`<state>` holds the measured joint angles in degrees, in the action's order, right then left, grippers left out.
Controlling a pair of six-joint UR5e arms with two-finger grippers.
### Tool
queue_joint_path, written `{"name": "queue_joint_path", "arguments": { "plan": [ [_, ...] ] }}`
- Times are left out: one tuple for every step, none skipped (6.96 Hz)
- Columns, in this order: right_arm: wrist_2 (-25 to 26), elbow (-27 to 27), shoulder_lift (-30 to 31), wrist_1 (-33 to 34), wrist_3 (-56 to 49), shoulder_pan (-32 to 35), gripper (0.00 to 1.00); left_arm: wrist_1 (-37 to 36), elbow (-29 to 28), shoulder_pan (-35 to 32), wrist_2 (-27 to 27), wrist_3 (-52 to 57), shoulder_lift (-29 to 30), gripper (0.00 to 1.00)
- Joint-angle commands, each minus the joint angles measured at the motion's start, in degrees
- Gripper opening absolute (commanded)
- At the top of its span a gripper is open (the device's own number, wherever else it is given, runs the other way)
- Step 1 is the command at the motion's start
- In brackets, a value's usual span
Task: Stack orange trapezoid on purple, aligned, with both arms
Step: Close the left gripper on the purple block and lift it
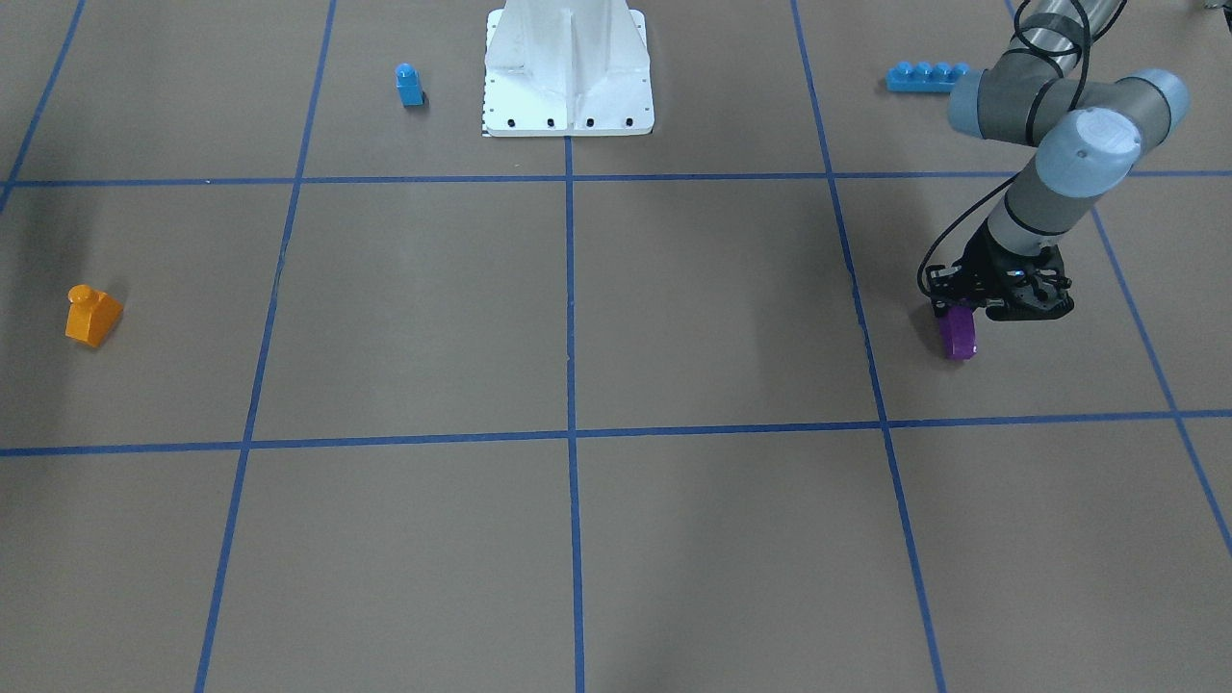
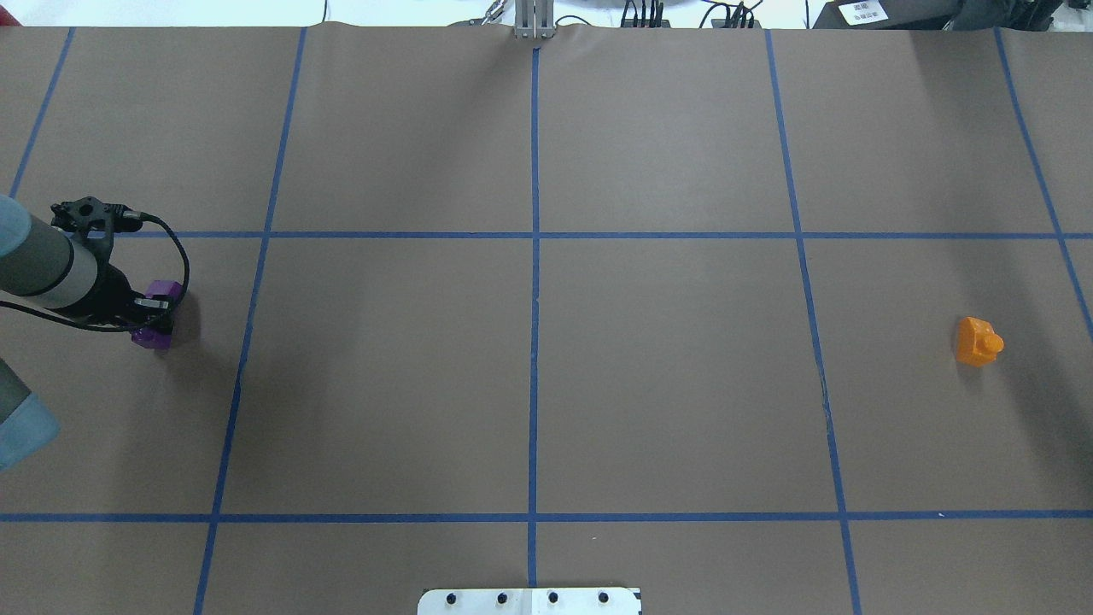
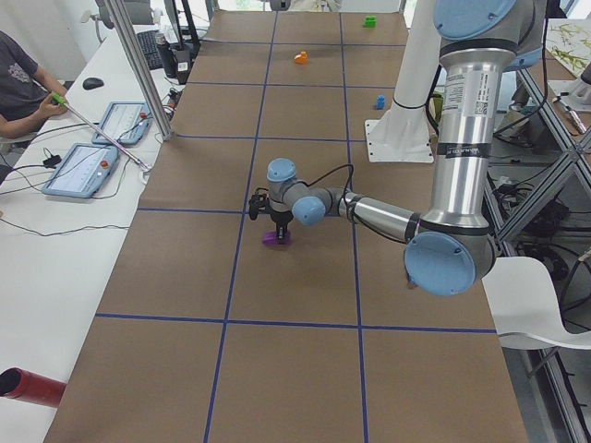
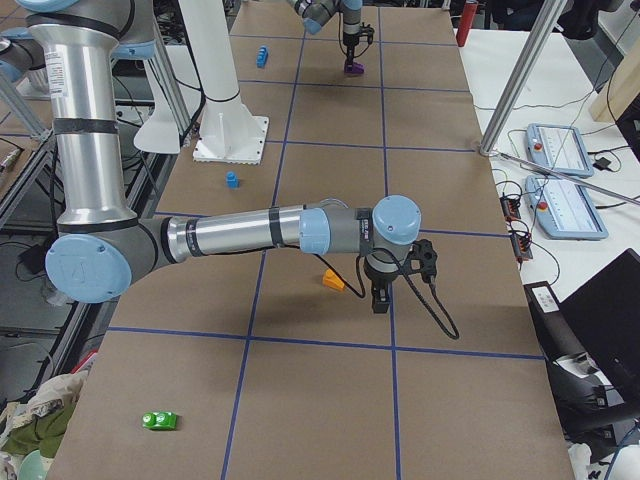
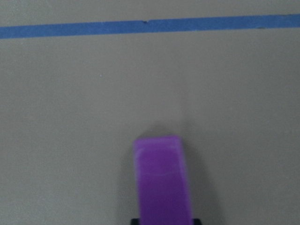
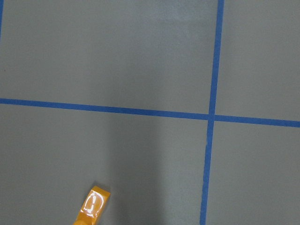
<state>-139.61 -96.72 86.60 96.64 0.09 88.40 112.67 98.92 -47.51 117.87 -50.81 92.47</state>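
Two bricks flank white base (image 1: 568, 77): purple (image 1: 959, 337) pinched in left gripper (image 1: 962, 310); orange trapezoid (image 1: 92, 316) loose near right gripper (image 4: 379, 300), finger gap cannot be told.

- No word, brand, number or sign can be read in any view.
- A white paper label (image 2: 862, 11) lies beyond the table's far edge in the overhead view; its dark print is too small to make out.
- A small printed sticker (image 3: 477, 106) sits on the silver tube of the near left arm (image 3: 462, 175). It is illegible.
- A like sticker (image 4: 60, 68) sits on the near right arm (image 4: 90, 160). It is also illegible.
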Motion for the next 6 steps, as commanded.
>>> {"name": "queue_joint_path", "arguments": {
  "plan": [
    [-0.05, 0.13, -0.29, 0.04, 0.0, 0.02, 1.0, -6.45, 6.87, -0.74, 0.08, 1.4, 0.33, 0.0],
    [-0.66, -0.04, -0.2, 0.04, 0.0, 0.02, 1.0, -8.67, 7.43, -0.92, -0.27, 3.94, 4.44, 0.0],
    [-2.84, -0.04, 0.06, -0.04, 0.0, 0.02, 1.0, -10.26, 6.65, -0.92, -0.1, 9.18, 10.39, 0.0],
    [-3.03, -0.04, 0.24, -0.05, 0.0, 0.02, 1.0, -15.59, 6.03, -0.74, -0.27, 10.98, 18.02, 0.0],
    [-3.12, -0.04, 0.33, -0.05, 0.0, 0.02, 1.0, -17.73, 5.07, 0.56, -0.27, 14.56, 24.45, 0.0],
    [-3.12, -0.13, 0.41, -0.05, 0.0, 0.02, 1.0, -17.84, 1.75, 4.4, -0.53, 17.64, 30.08, 0.0]
  ]
}}
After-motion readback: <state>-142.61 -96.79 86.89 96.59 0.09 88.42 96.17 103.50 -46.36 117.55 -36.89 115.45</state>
